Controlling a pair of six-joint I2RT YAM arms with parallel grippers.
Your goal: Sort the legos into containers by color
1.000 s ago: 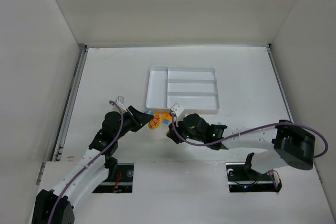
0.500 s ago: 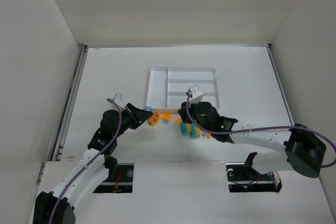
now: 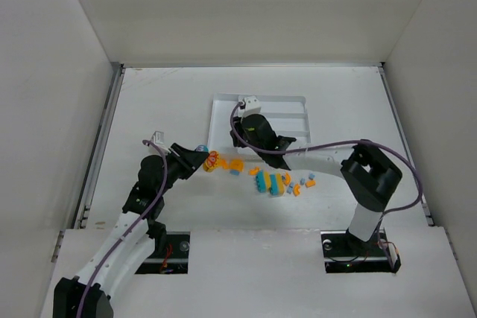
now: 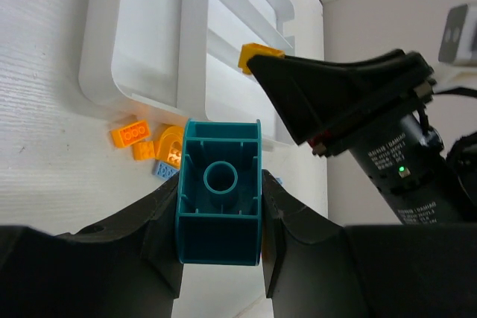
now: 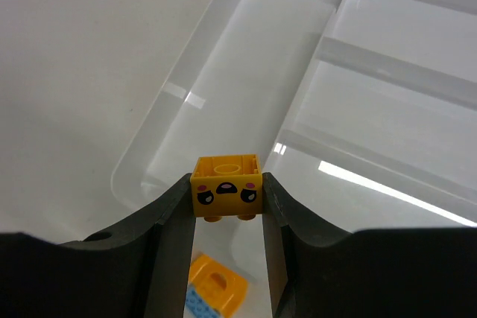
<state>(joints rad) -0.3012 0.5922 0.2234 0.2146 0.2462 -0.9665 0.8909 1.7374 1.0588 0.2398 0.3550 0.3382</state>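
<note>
Left end effector (image 4: 219, 184): clamped on teal lego (image 4: 218, 221)
Right end effector (image 5: 226, 208): clamped on yellow lego (image 5: 226, 184), above white tray (image 5: 160, 121)

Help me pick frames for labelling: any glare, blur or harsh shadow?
Right wrist: glare streaks on the white tray, yellow brick sharp. Left wrist: teal brick sharp, evenly lit. Top external: even light, loose legos tiny.

From above, the right arm (image 3: 320, 159) covers part of the white tray (image 3: 291, 97). Both wrist views cut the tray at the picture's edge. The loose legos (image 3: 277, 182) are too small there to tell their shapes. A light blue brick (image 4: 164, 170) is half hidden behind the teal brick (image 4: 218, 214).
</note>
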